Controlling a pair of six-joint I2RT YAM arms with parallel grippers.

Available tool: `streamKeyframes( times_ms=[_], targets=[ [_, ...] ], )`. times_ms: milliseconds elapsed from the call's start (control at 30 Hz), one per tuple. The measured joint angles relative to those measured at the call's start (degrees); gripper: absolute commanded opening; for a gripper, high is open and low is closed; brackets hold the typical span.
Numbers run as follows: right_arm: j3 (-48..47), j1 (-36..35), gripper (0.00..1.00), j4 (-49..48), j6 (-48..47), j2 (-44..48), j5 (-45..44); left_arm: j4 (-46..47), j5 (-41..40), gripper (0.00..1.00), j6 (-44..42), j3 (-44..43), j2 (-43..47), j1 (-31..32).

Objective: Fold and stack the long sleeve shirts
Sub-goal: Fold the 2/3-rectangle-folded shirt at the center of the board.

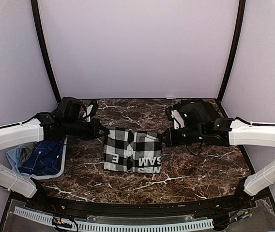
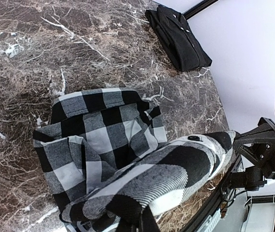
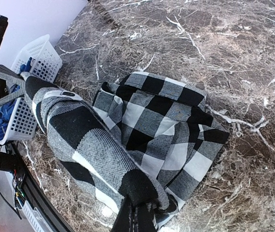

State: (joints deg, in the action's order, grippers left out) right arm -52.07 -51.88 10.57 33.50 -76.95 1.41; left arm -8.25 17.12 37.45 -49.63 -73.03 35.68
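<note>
Marble desk [image 1: 195, 164], centre: check shirt [image 1: 131, 151], partly folded, lettered band toward near edge. Far edge of shirt lifted clear of desk, stretched as a band between both arms. White basket [image 1: 55, 169] at left, holding blue cloth [image 1: 43, 157]. Left gripper [image 1: 101, 131] and right gripper [image 1: 162, 137]: jaws pressed together, pinching opposite ends of lifted band. Dark folded garment [image 2: 178, 36] at far right corner.
</note>
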Motion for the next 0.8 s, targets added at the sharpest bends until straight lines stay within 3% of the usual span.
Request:
streamKeyframes(
  times_ms=[467, 600, 800],
  targets=[
    [-5.4, 1.8, 0.00, 1.3, -2.4, -1.6, -2.3, -0.6, 0.6, 0.00, -2.4, -7.6, -4.8, -1.4],
    [-6.7, 7.3, 0.00, -1.8, -3.1, -7.8, 0.4, 1.2, 3.1, 0.00, -3.0, -9.2, -11.1, -5.1],
    [-14.3, 14.6, 0.00, -4.3, -4.3, -24.9, 5.5, 5.5, 6.6, 0.00, -3.9, -15.8, -29.0, -9.6]
  ],
)
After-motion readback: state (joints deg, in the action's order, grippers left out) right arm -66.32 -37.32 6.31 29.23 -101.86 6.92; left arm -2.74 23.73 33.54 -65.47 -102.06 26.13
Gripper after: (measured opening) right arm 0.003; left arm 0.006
